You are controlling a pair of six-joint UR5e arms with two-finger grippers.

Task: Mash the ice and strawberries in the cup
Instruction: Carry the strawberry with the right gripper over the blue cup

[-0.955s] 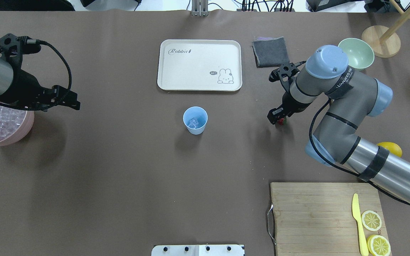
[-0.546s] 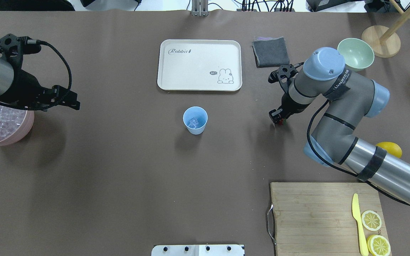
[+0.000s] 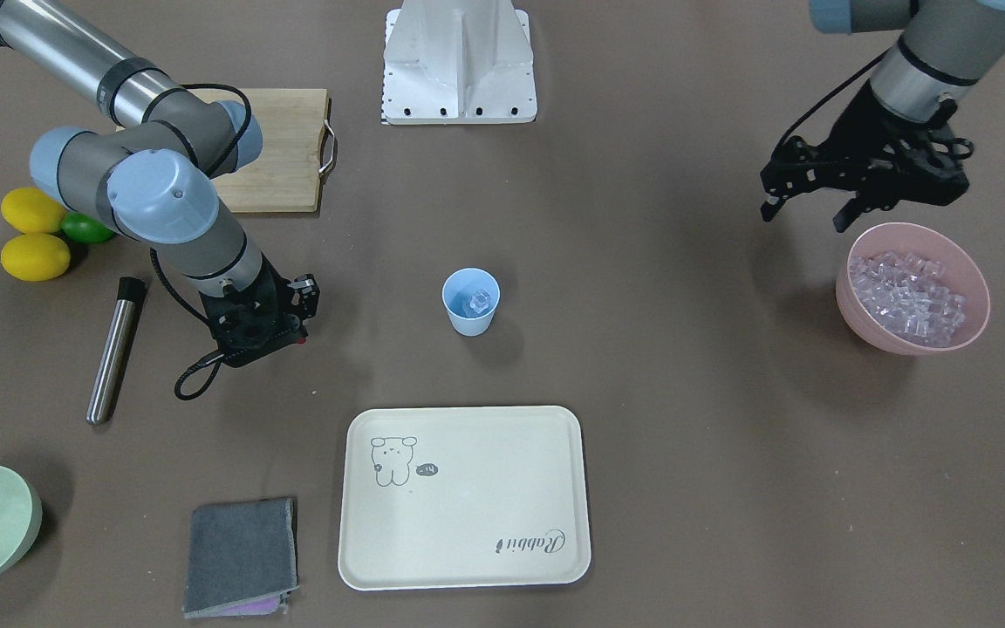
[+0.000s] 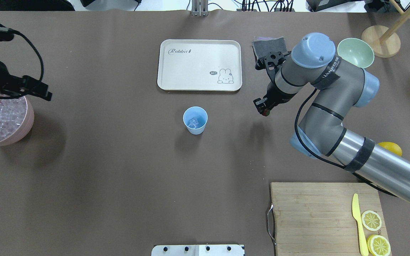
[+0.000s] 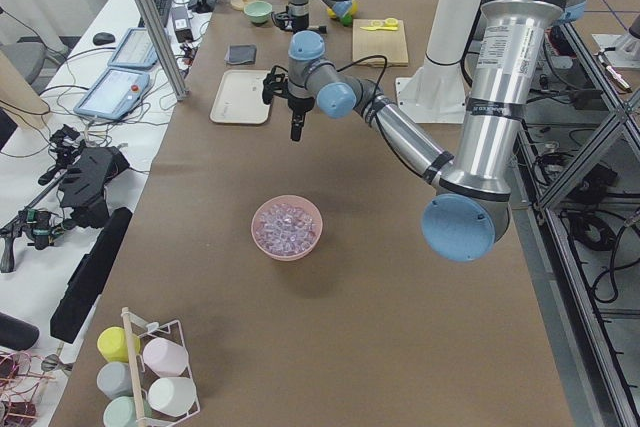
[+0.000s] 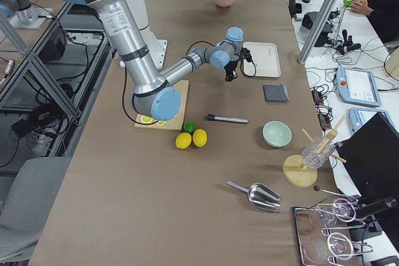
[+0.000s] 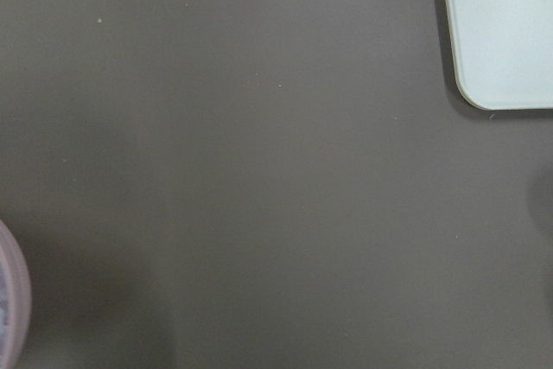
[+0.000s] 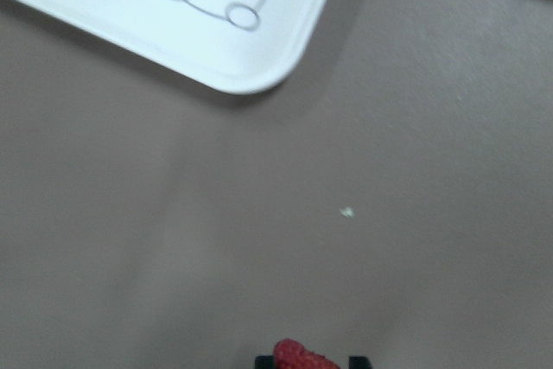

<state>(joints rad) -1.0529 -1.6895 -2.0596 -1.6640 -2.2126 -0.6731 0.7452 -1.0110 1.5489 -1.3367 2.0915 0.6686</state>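
The light-blue cup [image 4: 195,125] stands at the table's middle with a few clear ice cubes [image 4: 193,123] inside; it also shows in the front view [image 3: 470,318]. My right gripper [image 4: 263,107] is shut on the red strawberry [image 4: 266,113] and holds it above the table, right of the cup. The strawberry shows at the bottom edge of the right wrist view [image 8: 302,357]. My left gripper [image 3: 803,212] is open and empty, above the table by the pink bowl [image 3: 899,343] of ice cubes [image 3: 908,292].
A cream tray [image 4: 190,71] lies behind the cup. A grey cloth [image 3: 241,554], a pale green bowl [image 4: 355,53], a metal rod [image 3: 114,349], lemons [image 3: 31,235] and a cutting board [image 4: 315,213] with a yellow knife and lemon slices are on the right arm's side.
My right gripper has lifted the strawberry and carried it left, toward the cup. My left arm has drawn back to the left, over the pink bowl's edge.
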